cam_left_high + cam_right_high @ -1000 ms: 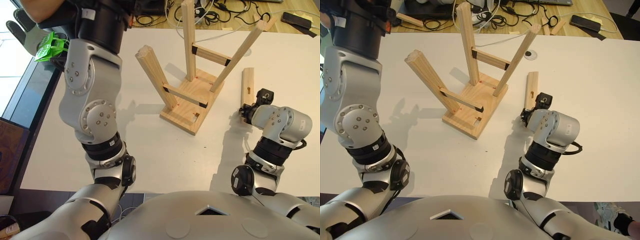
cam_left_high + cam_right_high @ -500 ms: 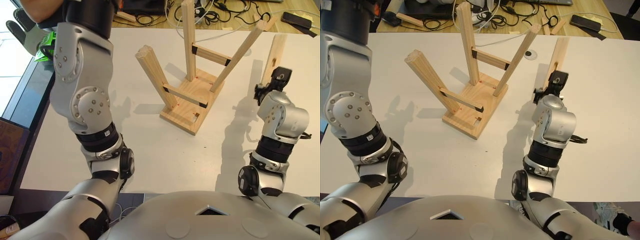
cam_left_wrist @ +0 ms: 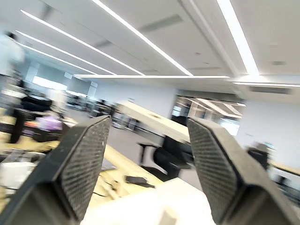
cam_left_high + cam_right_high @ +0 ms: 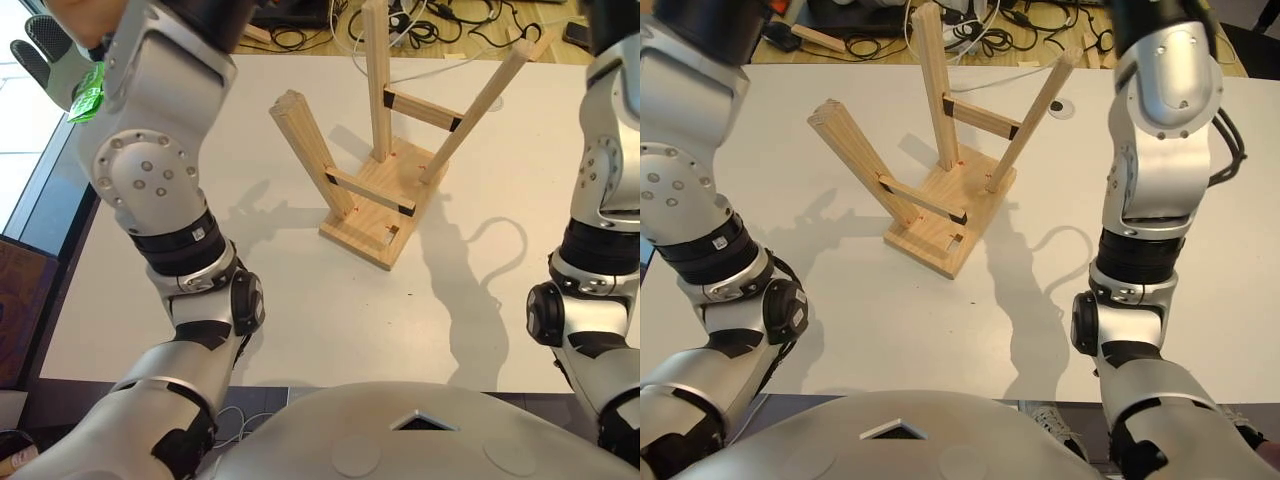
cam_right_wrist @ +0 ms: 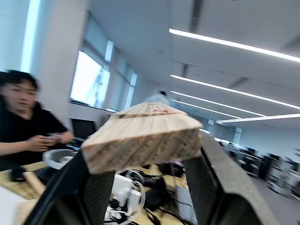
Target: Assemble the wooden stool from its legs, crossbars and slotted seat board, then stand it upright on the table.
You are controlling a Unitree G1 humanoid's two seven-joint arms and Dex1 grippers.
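Since the stool (image 4: 375,205) lies inverted near the table's (image 4: 300,300) middle with three legs up and two crossbars (image 4: 368,192) seated, the step in hand looks like fitting the fourth leg (image 5: 143,133). The right gripper (image 5: 145,150) clenches that leg by its sides, raised high at the stool's 3 o'clock, the end grain facing the wrist camera. The left gripper (image 3: 147,154) is released and empty, tilted up toward the ceiling at the 9 o'clock side. An open slot (image 4: 390,237) shows in the seat at about its 6 o'clock corner, the likely target. To do it well, I would bring the leg down on that corner from 4 o'clock, clear of the splayed leg (image 4: 475,105) at 1 o'clock, and match its tilt to the slot before pressing. The free gripper could brace the seat or the leg (image 4: 305,150) at 10 o'clock so the board does not skid. Bare table lies from 3 round to 9 o'clock, giving good room for both arms. Cables (image 4: 320,30) crowd the far edge at 12 o'clock, and the near edge at 6 o'clock sits fairly close, so pushing should go downward, not outward.
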